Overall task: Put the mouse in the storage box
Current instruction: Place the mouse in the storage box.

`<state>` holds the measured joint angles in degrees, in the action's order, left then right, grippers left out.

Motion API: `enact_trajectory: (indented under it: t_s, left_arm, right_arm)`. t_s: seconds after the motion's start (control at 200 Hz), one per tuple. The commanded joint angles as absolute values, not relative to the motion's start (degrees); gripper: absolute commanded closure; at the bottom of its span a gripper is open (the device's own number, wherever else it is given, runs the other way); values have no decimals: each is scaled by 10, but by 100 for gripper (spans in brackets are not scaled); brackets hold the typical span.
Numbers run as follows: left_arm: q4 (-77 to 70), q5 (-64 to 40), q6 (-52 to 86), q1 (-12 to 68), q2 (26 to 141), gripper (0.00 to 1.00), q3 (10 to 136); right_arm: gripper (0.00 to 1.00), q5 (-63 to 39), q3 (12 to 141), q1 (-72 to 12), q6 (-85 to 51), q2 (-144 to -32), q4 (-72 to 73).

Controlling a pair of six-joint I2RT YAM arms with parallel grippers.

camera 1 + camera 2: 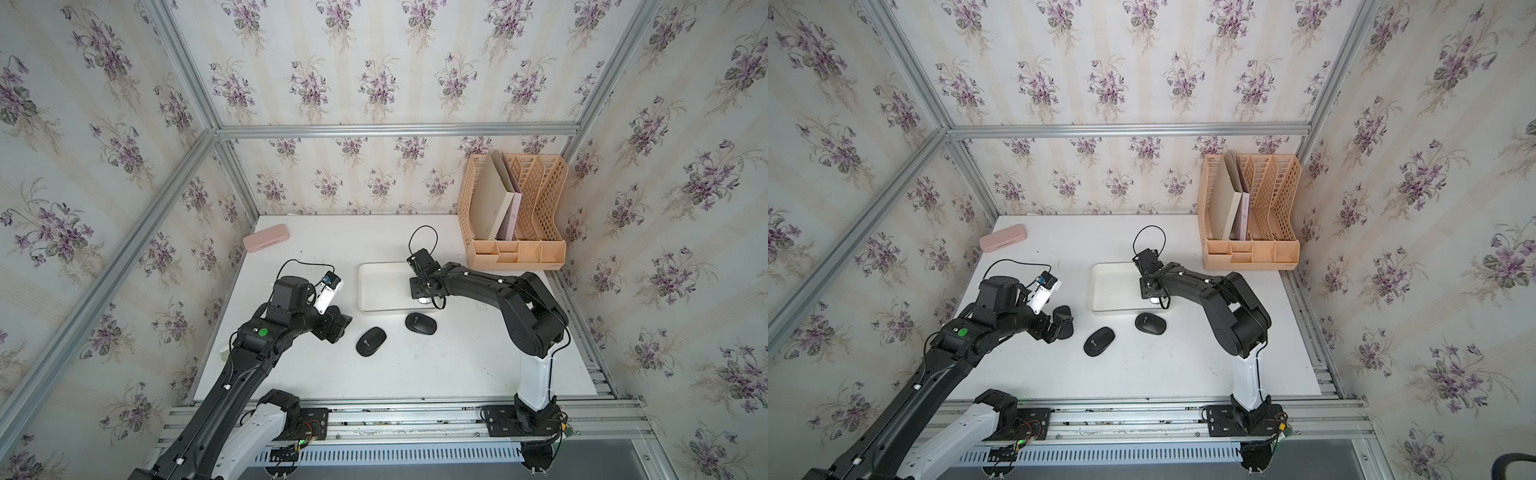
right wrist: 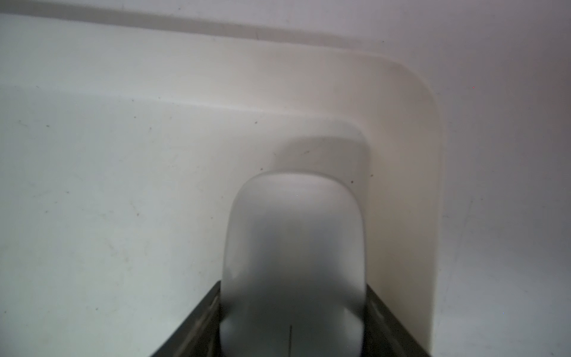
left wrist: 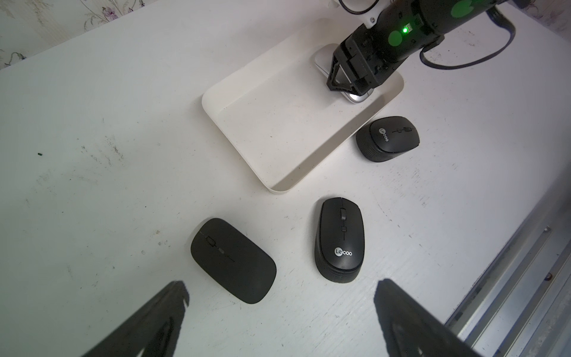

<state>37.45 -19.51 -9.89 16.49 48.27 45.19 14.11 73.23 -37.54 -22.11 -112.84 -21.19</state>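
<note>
Silver mouse [image 2: 293, 241] sits in a corner of the storage box [image 3: 278, 129]. Right gripper [image 3: 344, 90] straddles it, a finger at each flank (pressing or slack cannot be told). Left gripper [image 3: 281, 286] is spread wide and empty above the counter [image 3: 123, 185]. Outside the box lie a flat black mouse [image 3: 231, 259], a black Lecoo mouse [image 3: 338, 241] and a second Lecoo mouse [image 3: 387, 137].
</note>
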Motion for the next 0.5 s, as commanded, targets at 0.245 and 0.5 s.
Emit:
enact_trajectory:
  t_s: [0.245,0.5]
  left_arm:
    - [367,-194,-100,165,484,1,451]
    - [367,-193,-103,164,483,1,451]
  right_arm:
    - [25,147,737,-376,-211,-1103,-216]
    - [24,31,638,-376,-120,-911,-121]
